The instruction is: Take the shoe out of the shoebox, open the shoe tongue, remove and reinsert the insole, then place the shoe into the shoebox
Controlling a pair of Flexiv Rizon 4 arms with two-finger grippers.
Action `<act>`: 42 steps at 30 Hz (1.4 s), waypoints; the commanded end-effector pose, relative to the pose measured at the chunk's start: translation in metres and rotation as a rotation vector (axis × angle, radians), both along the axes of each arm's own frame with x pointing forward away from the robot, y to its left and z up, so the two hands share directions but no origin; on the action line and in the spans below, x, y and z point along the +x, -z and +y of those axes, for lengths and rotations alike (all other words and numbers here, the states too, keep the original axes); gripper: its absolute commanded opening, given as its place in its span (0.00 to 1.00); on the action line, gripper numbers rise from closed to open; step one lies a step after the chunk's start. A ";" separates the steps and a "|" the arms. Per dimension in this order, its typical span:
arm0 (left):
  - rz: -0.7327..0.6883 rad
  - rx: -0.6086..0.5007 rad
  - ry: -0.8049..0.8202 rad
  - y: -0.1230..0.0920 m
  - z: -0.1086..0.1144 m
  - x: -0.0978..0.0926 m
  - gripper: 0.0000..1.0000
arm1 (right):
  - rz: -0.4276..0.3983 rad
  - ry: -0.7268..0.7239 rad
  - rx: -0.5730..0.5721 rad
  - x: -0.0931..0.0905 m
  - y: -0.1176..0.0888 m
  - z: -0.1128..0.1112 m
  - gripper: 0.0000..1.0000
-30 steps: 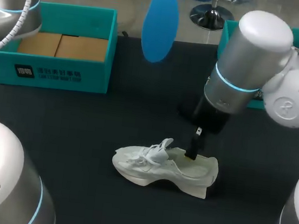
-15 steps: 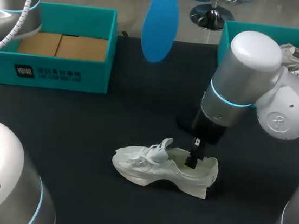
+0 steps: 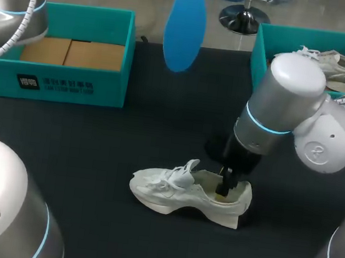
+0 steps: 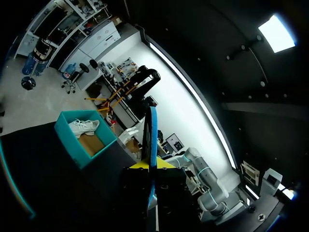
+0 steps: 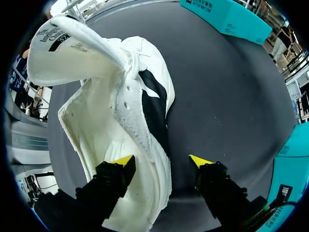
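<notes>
1. While the left pincer [image 4: 150, 166] grips the blue insole [image 3: 185, 27] edge-on between its fingers and holds it high over the far side of the counter [image 3: 95, 145], the white shoe [image 3: 177, 192] lies on its sole near the counter's middle, toe toward my left.
2. The insole is judged to be held aloft to leave the shoe's mouth free for the other arm.
3. The right pincer [image 3: 222, 187] stands open at the heel. In the right wrist view one yellow tip is inside the shoe and the other is outside it, over bare counter, with the collar wall [image 5: 154, 145] between them. The outer finger does not appear to touch the wall, so nothing is gripped.
4. The tongue [image 5: 72, 46] is folded up and forward, leaving the opening wide.
5. Judgement: the pincer straddles the collar to steady the shoe while the insole goes back in.
6. Edges: a teal shoebox [image 3: 64, 84] lined with cardboard sits at the far left. Another teal shoebox [image 3: 265, 40] at the far right holds a second white shoe [image 3: 331, 63]. Both are well apart from the shoe on the counter.
7. Open room: bare counter lies on all sides of the shoe. The descent path from the insole to the shoe's mouth appears unobstructed, save for the right arm beside the heel.
</notes>
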State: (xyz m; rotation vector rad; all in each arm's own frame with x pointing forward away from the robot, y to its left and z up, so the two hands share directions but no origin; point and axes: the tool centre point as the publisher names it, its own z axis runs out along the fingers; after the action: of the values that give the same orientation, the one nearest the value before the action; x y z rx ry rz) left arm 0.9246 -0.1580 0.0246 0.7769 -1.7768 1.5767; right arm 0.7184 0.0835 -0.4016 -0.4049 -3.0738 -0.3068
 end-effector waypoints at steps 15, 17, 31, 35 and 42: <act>0.000 0.001 0.003 0.000 0.000 0.001 0.00 | -0.003 -0.007 0.009 -0.004 -0.019 -0.002 0.00; 0.000 0.001 0.003 0.000 0.000 0.001 0.00 | -0.014 -0.006 0.007 -0.004 -0.030 -0.004 0.00; 0.000 0.001 0.003 0.000 0.000 0.001 0.00 | -0.015 -0.113 -0.043 0.016 -0.109 -0.020 0.00; 0.000 0.001 0.003 0.000 0.000 0.001 0.00 | 0.022 -0.137 -0.079 0.021 -0.110 -0.021 0.00; 0.000 0.001 0.003 0.000 0.000 0.001 0.00 | 0.026 -0.149 -0.085 0.021 -0.109 -0.021 0.00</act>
State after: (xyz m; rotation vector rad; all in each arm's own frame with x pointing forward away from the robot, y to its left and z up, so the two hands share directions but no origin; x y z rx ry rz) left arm 0.9246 -0.1580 0.0246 0.7769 -1.7768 1.5767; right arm 0.7375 0.0593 -0.2910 -0.1781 -3.0797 -0.1765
